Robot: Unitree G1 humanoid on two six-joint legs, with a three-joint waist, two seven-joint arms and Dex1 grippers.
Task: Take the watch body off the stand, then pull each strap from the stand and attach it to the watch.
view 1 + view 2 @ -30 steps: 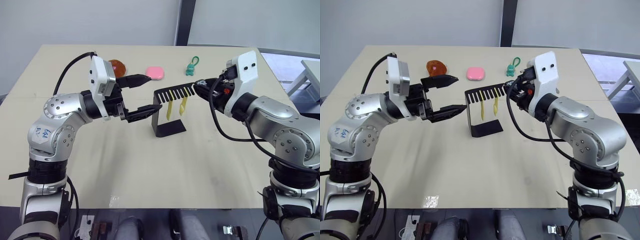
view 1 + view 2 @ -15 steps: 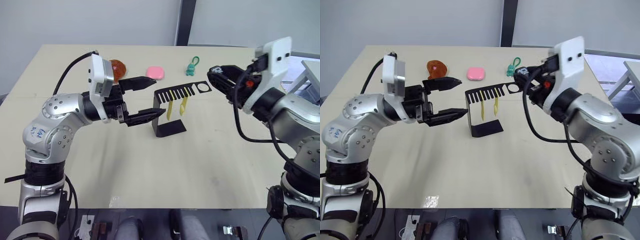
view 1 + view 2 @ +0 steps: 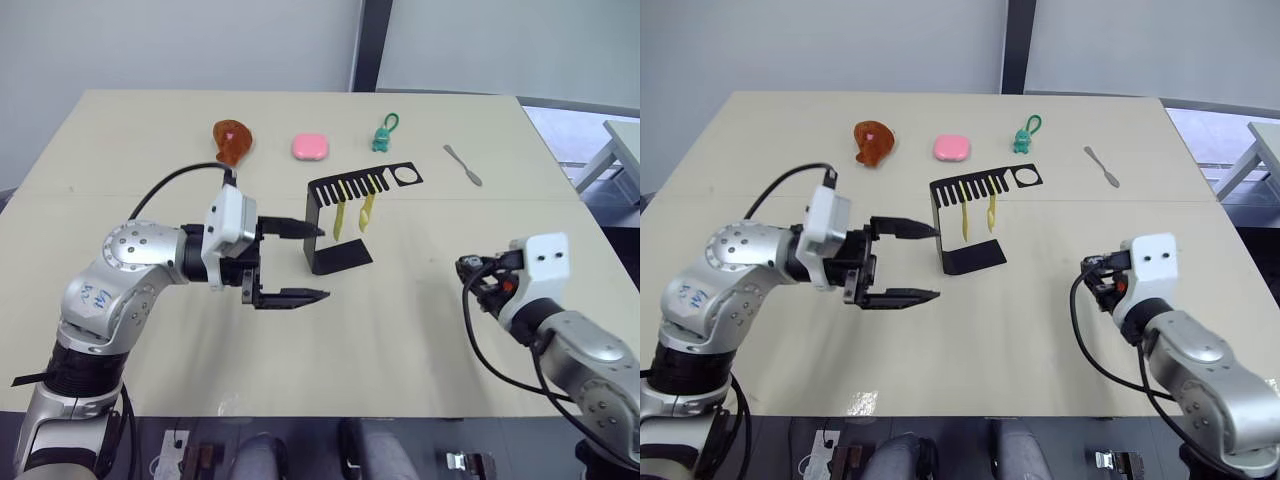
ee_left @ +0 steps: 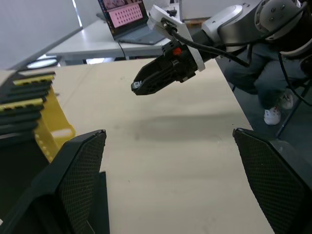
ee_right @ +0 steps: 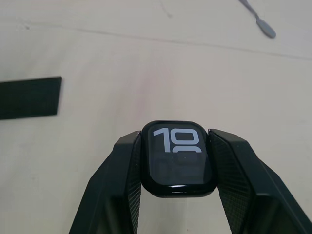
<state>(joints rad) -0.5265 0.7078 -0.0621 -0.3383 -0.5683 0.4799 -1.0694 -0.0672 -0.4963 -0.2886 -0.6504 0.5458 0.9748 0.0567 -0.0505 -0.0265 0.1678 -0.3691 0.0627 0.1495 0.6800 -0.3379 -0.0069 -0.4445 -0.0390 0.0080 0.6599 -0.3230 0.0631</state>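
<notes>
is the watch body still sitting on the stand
No, the watch body is clamped between the right gripper jaws, over the bare table away from the stand.

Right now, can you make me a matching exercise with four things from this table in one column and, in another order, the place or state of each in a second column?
Things:
1. watch body
2. straps
3. left gripper
4. spatula

Places or states:
A. hanging from the stand's top arm
B. lying on the table far right of the stand
C. clamped between the right gripper's fingers
D. open, beside the stand

Pairs: 1-C, 2-A, 3-D, 4-B
</notes>
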